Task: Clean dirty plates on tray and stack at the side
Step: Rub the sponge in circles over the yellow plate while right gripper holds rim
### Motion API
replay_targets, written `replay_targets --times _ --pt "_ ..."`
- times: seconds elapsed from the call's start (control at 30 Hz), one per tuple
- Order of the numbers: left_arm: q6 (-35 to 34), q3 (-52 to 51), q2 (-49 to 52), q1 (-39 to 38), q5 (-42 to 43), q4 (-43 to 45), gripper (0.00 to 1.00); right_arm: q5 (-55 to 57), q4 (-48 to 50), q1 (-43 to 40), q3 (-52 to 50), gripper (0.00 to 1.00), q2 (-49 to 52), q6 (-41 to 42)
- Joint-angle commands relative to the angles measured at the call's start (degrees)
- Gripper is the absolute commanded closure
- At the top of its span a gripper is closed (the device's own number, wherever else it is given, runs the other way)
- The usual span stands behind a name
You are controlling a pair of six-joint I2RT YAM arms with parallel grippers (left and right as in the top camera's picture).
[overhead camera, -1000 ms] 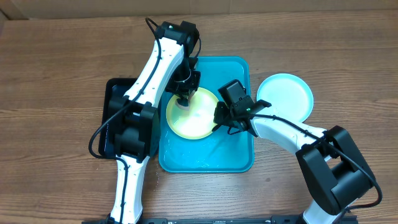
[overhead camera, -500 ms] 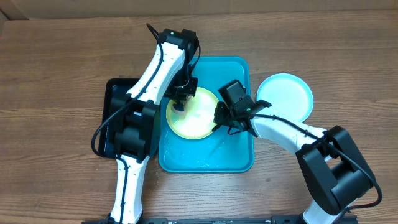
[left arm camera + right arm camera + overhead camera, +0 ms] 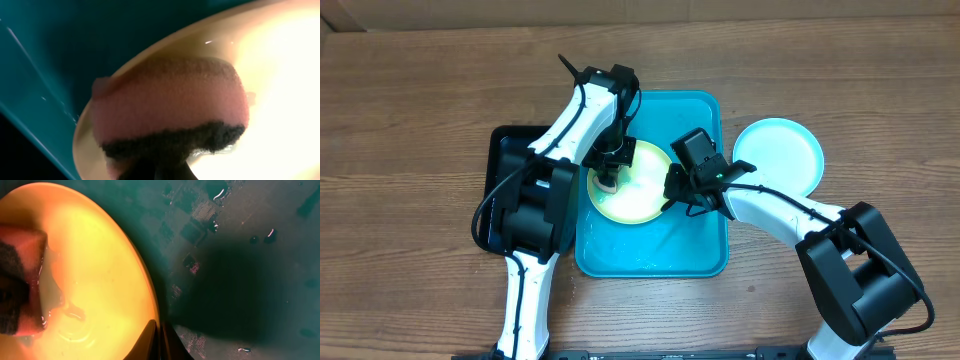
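Observation:
A lime-green rimmed plate (image 3: 638, 188) lies on the turquoise tray (image 3: 700, 112). My left gripper (image 3: 608, 176) is shut on a pink sponge with a dark scouring layer (image 3: 170, 102), pressed onto the plate's (image 3: 285, 80) wet left part. My right gripper (image 3: 671, 196) is shut on the plate's right rim (image 3: 148, 292), one finger above and one below it. The right wrist view shows the sponge (image 3: 22, 275) at the far left, with soapy water around it. A light blue plate (image 3: 778, 156) rests on the table, right of the tray.
A smaller black tray (image 3: 502, 160) sits against the turquoise tray's left side, mostly under my left arm. Water drops lie on the tray floor (image 3: 240, 255). The brown wooden table (image 3: 420, 100) surrounds everything.
My left gripper has dragged the sponge from the plate's far left part toward the near side. The right gripper and the plate have stayed put.

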Motion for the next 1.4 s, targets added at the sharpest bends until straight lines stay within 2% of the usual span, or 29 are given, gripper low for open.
replay_targets --times 0.0,0.23,0.33,0.5,0.57,0.73,0.87,1.2,1.37 --pt "2.6 -2.3 0.9 -0.5 9.4 -0.5 0.96 -0.7 0.3 0.4 -0.3 0.96 0.5 0.1" --pt "9.7 -1.9 0.9 -0.4 29.8 -0.6 0.96 -0.7 0.4 0.4 -0.3 0.96 0.5 0.1" --pt "11.7 0.8 0.9 0.0 34.7 -3.4 0.96 -0.7 0.4 0.4 -0.3 0.96 0.5 0.1" --pt "11.7 8.8 -0.1 0.5 33.0 -9.4 0.96 -0.7 0.4 0.4 -0.3 0.96 0.5 0.1" --pt "10.9 11.5 -1.6 0.5 29.9 -10.2 0.96 -0.7 0.4 0.4 -0.3 0.96 0.5 0.1" --pt "3.1 12.1 -3.5 -0.1 11.3 -9.8 0.96 -0.7 0.4 0.4 -0.3 0.96 0.5 0.1" --pt "-0.2 9.3 -3.3 -0.4 3.9 -8.3 0.96 -0.7 0.4 0.4 -0.3 0.96 0.5 0.1" --pt "-2.6 -6.4 -3.3 -0.4 3.4 3.1 0.96 -0.7 0.4 0.4 -0.3 0.96 0.5 0.1" --pt "0.4 -9.9 -3.3 -0.4 12.1 4.1 0.96 -0.7 0.4 0.4 -0.3 0.96 0.5 0.1"
